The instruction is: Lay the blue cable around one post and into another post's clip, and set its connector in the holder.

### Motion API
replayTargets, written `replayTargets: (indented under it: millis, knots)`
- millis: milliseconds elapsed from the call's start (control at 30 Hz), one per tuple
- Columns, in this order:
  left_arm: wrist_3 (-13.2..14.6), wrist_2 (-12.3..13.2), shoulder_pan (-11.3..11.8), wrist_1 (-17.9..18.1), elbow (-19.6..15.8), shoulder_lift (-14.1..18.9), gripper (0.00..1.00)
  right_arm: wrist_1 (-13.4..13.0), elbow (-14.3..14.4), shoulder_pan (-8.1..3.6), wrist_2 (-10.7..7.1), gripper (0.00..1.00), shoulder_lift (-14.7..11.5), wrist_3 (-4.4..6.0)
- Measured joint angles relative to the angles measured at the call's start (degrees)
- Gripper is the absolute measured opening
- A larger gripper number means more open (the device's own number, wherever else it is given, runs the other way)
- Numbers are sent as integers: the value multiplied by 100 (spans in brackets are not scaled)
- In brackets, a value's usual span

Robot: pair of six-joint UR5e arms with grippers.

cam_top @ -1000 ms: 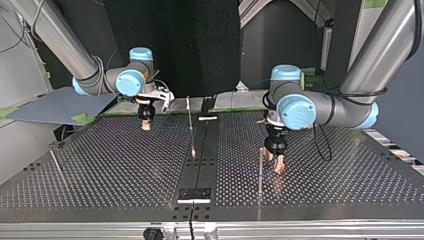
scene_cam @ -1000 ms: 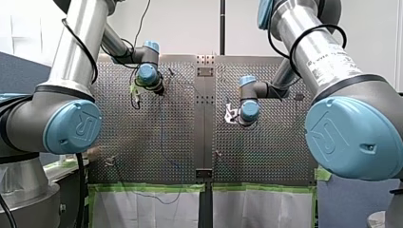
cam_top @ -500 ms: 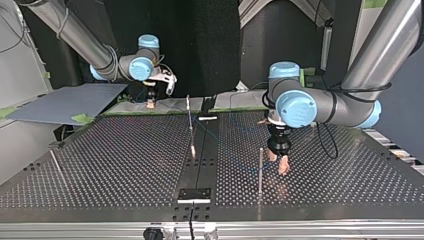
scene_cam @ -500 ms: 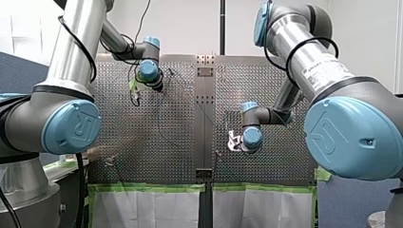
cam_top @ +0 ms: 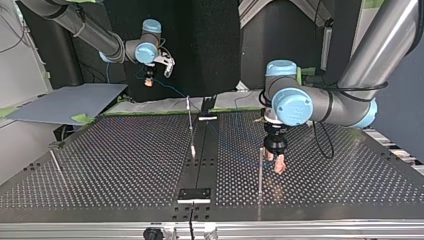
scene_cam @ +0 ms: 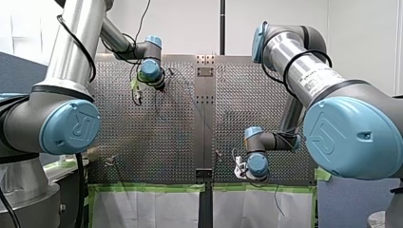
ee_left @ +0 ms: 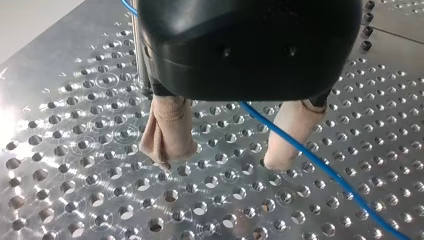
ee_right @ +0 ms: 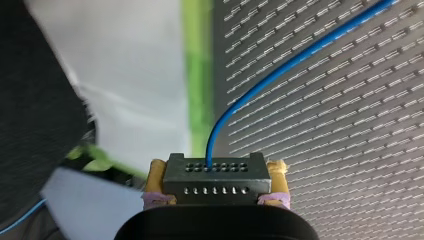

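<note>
My right gripper point(ee_right: 216, 171) has its fingers clamped on the black connector point(ee_right: 216, 181), raised at the top view's far left. The blue cable point(ee_right: 280, 70) leaves the connector. It also passes between the fingers point(ee_left: 167, 132) of my left gripper point(ee_left: 227, 150), which stand apart low over the desk point(cam_top: 100, 165), just beside a post point(cam_top: 260, 170).

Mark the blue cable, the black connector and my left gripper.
Thin blue cable point(ee_right: 280, 70): right wrist view, its curved stretch.
Black rectangular connector point(ee_right: 215, 177): right wrist view, its holed face.
My left gripper point(ee_left: 220, 161): left wrist view, midway between fingertips.
</note>
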Motion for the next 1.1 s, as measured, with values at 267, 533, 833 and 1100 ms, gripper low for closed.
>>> replayTargets:
  millis: [267, 533, 833, 1100]
  knots:
    - [34, -41, -44, 2, 0, 0, 100, -347, 346, -170, 4, 0, 346, 137]
    - [61, -62, -58, 16, -1, 0, 100, -750, 704, -265, -233, 0, 750, 59]
    - [92, -66, -81, 17, -1, 0, 100, -1154, 426, -403, -345, 0, 1152, 127]
    - [108, -70, -121, 15, 0, -3, 100, -1619, 228, -566, -526, 0, 1619, 112]
